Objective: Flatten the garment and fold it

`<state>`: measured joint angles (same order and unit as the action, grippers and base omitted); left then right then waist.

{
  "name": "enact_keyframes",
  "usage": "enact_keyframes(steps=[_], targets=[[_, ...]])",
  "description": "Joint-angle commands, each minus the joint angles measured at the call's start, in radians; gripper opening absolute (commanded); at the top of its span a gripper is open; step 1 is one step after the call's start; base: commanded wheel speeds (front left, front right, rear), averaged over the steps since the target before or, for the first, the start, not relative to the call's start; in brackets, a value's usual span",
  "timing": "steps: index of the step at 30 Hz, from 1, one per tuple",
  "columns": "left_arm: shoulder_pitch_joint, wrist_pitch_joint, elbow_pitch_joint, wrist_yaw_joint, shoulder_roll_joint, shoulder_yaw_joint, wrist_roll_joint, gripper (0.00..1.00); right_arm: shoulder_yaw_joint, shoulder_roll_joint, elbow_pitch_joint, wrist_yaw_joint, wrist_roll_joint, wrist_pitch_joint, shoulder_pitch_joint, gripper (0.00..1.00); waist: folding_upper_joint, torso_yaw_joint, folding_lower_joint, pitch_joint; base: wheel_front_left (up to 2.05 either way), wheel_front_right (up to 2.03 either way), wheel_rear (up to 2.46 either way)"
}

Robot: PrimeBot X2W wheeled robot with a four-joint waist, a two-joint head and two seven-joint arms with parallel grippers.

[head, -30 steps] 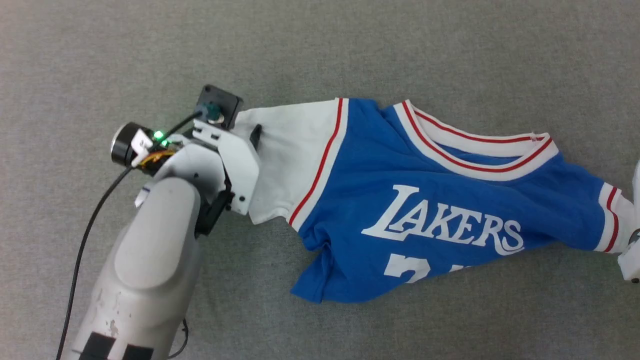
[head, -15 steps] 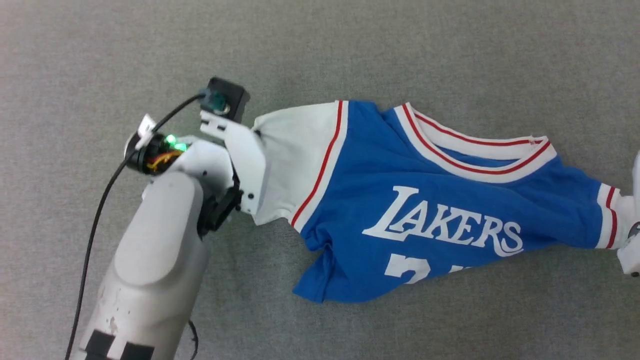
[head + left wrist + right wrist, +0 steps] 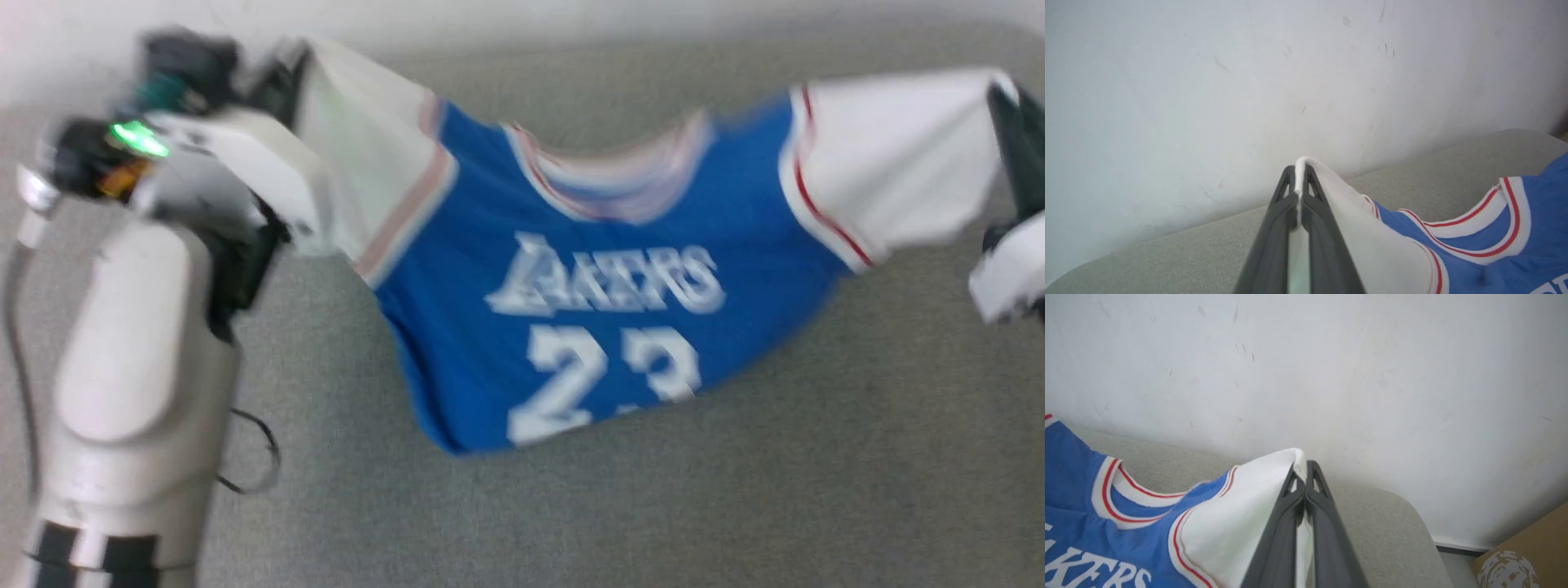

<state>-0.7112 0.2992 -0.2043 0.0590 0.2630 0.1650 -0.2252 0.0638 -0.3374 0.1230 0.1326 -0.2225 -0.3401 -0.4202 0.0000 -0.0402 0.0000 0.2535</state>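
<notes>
The garment [image 3: 571, 269], a bright blue jersey T-shirt with white sleeves, red-and-white trim and white lettering, hangs stretched between both arms above the grey surface [image 3: 735, 490], chest side facing the head camera. My left gripper [image 3: 282, 69] is shut on the white sleeve end [image 3: 1300, 163] at the upper left. My right gripper [image 3: 1008, 106] is shut on the other white sleeve end [image 3: 1298, 457] at the upper right. The shirt's blue hem [image 3: 457, 441] droops lowest, near the surface. The head view is blurred.
A pale wall [image 3: 1249, 81] rises just behind the grey padded surface [image 3: 1384, 531], whose rounded corners show in both wrist views. A brown cardboard box [image 3: 1527, 547] stands beyond the surface's right end. A black cable [image 3: 253, 457] hangs from my left forearm.
The left gripper closed on the sleeve end. Both arms then lifted the garment off the surface and spread it wide; the head camera tilted up, bringing the wall into view.
</notes>
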Motion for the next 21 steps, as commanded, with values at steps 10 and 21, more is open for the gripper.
enact_keyframes(steps=[10,21], targets=[[-0.232,0.027,-0.044,0.009,0.106,-0.023,0.042,0.00,-0.190,-0.112,-0.187,-0.002,-0.018,-0.042,-0.366,0.00,0.0000,-0.065,0.0000,-0.217,0.00,0.00,0.00],[-0.371,0.178,-0.056,0.034,0.112,-0.008,-0.014,0.00,-0.307,-0.156,-0.272,-0.002,-0.072,-0.104,-0.592,0.00,0.0000,-0.067,0.0000,-0.277,0.00,0.00,0.00]])
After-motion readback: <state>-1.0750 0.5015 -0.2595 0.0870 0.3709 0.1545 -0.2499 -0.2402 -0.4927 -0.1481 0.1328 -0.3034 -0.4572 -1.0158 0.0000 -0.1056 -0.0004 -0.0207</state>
